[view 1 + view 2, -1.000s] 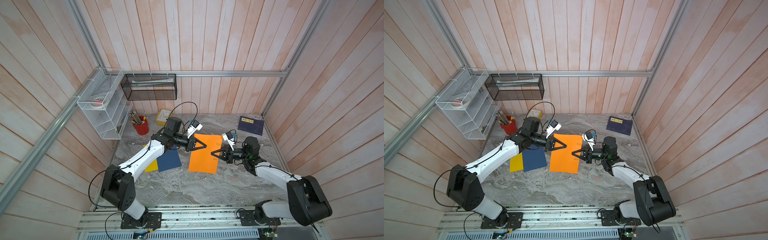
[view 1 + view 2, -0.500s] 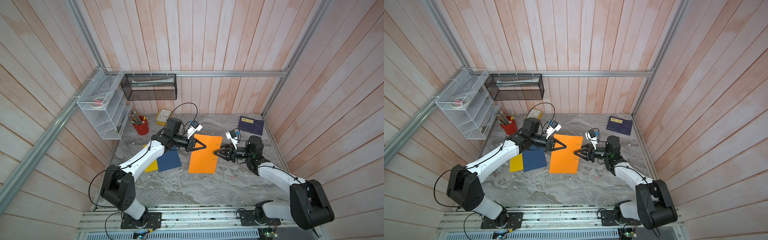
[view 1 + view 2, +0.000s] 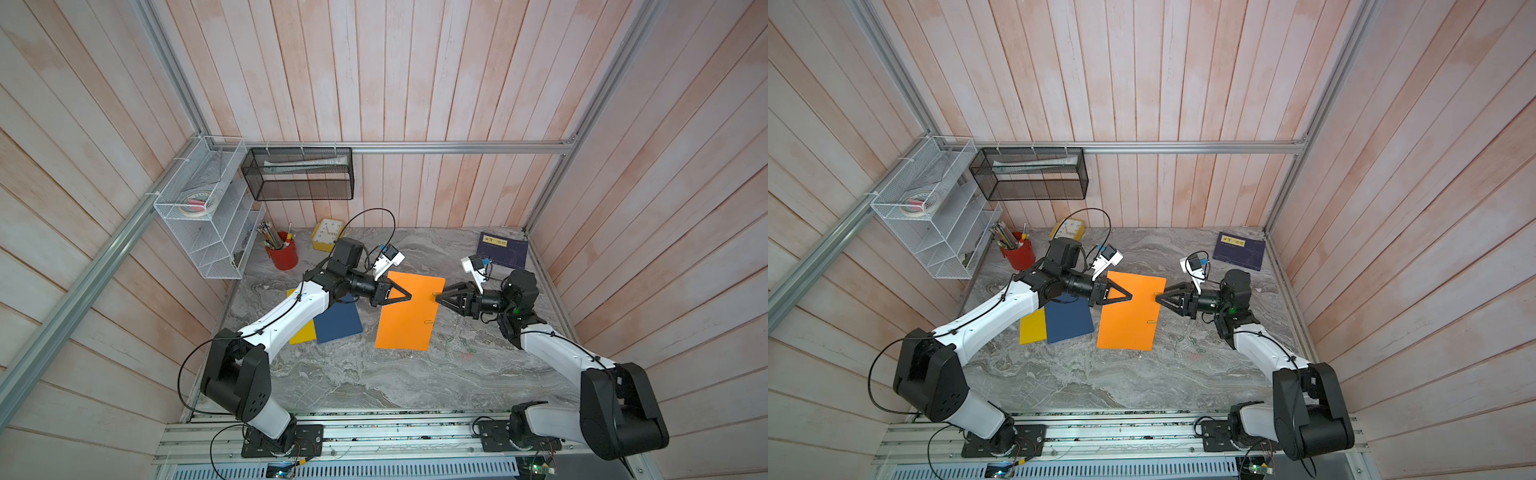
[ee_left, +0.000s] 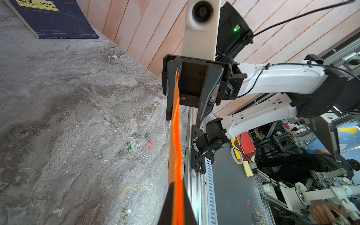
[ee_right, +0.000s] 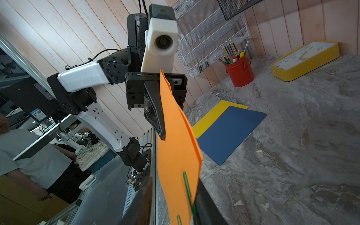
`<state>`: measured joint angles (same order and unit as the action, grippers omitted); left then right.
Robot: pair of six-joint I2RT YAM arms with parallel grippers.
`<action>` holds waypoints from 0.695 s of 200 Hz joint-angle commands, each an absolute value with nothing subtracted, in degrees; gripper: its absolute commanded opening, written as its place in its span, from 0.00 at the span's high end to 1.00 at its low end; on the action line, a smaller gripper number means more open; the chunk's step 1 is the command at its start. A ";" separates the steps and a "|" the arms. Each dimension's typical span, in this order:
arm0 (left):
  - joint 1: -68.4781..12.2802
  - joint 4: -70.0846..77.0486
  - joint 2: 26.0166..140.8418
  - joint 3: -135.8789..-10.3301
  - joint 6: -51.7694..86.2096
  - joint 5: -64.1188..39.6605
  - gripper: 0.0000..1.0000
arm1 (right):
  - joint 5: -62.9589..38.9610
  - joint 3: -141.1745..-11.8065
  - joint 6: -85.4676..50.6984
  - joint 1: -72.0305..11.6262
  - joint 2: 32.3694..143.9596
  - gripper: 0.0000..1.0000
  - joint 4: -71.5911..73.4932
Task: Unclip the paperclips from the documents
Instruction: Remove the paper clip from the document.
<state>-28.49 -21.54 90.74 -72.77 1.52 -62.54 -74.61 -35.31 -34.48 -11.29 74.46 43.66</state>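
Green wire paperclip lying lengthwise inside part-open right hand.
At edge of flat orange paper sheet; left hand pinching opposite edge.

Your cell is closed in by pale pink wooden plank walls framed with silver aluminium rails. The work surface is a grey marbled slab, evenly lit. A white wire-mesh shelf rack hangs at 10 o'clock and a black mesh basket at 11. A red pencil pot and a yellow square clock stand below them. A dark navy booklet lies at 1 o'clock.
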 commanded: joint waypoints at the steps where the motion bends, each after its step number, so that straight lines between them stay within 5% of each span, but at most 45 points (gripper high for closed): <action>1: -28.11 -22.35 89.57 -71.85 0.18 -62.29 1.00 | -76.36 -36.91 -35.97 -11.02 74.36 0.71 46.07; 139: -27.58 -21.97 88.65 -70.67 0.02 -61.72 1.00 | -75.96 -38.21 -33.22 -10.94 75.58 0.98 39.82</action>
<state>-28.01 -21.85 90.19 -71.70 1.08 -62.50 -75.35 -36.42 -34.48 -11.20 75.13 41.41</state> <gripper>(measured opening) 0.050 0.057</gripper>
